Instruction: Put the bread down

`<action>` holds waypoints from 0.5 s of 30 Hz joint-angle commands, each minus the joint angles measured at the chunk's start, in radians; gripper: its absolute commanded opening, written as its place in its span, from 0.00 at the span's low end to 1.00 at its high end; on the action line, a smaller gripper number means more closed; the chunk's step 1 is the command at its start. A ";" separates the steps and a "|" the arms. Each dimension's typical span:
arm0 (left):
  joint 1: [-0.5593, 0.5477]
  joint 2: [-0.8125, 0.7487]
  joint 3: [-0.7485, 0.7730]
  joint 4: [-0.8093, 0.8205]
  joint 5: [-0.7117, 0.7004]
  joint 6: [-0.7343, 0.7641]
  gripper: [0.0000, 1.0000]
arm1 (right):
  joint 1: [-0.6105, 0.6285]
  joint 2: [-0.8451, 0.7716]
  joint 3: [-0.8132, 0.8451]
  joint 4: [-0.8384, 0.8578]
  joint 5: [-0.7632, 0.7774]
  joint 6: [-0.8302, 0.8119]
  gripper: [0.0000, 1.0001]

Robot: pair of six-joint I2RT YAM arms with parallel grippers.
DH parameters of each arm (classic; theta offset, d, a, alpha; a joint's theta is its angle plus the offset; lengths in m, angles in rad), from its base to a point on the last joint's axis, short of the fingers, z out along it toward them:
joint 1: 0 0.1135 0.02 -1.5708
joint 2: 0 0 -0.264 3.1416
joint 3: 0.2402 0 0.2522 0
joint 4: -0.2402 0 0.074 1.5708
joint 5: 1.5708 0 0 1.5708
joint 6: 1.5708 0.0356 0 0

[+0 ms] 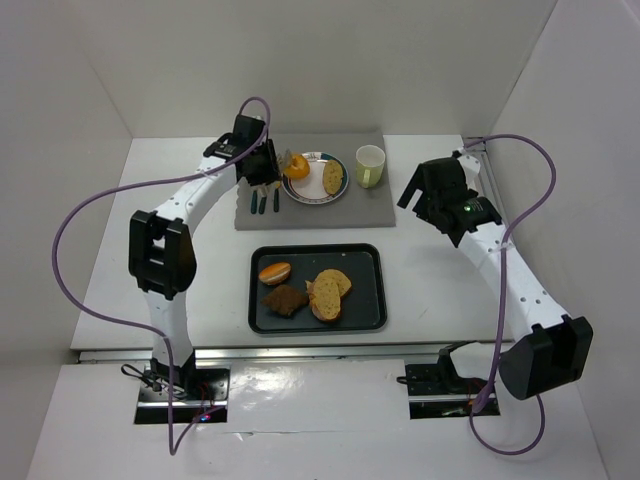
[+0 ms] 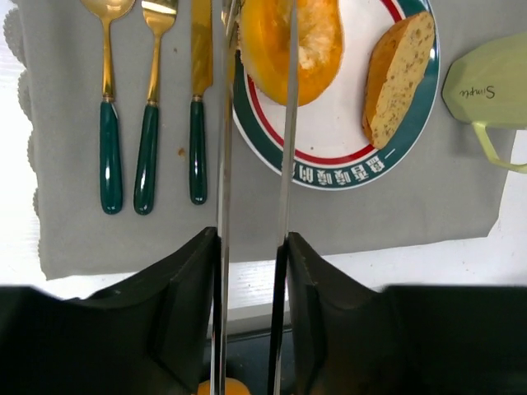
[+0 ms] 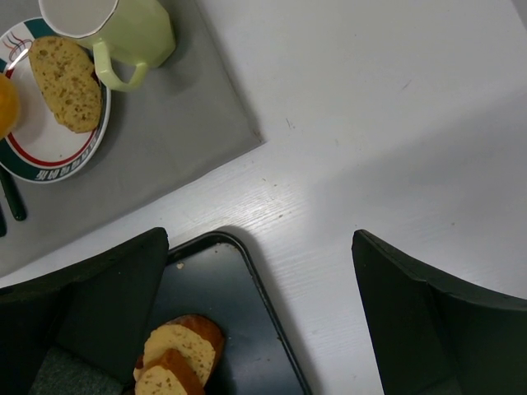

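My left gripper (image 1: 262, 165) is partly open around a pair of metal tongs (image 2: 288, 164); its own point in the left wrist view is (image 2: 251, 271). The tongs reach over an orange bread roll (image 2: 309, 41) at the left side of the green-rimmed plate (image 2: 346, 156). One tong arm lies at the roll's left edge and the other crosses it. A seeded bread slice (image 2: 398, 74) lies on the plate's right side. The roll (image 1: 296, 166) and plate (image 1: 316, 195) also show from above. My right gripper (image 1: 425, 200) is open and empty above the table, right of the black tray (image 3: 247, 304).
The black tray (image 1: 365, 300) holds a bun (image 1: 274, 272), a dark piece (image 1: 286, 299) and bread slices (image 1: 330, 290). A green mug (image 1: 370, 166) stands right of the plate on the grey mat (image 1: 370, 210). A gold spoon, fork and knife (image 2: 152, 123) lie left of the plate.
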 commanded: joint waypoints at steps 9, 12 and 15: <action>-0.013 -0.126 0.007 -0.021 -0.071 0.039 0.72 | -0.008 -0.025 0.005 -0.005 -0.010 0.011 1.00; -0.022 -0.192 -0.005 -0.043 -0.124 0.039 0.71 | -0.008 -0.036 0.005 -0.005 -0.010 0.011 1.00; -0.033 -0.263 -0.030 -0.061 -0.143 0.063 0.71 | -0.008 -0.045 0.005 -0.005 -0.010 0.011 1.00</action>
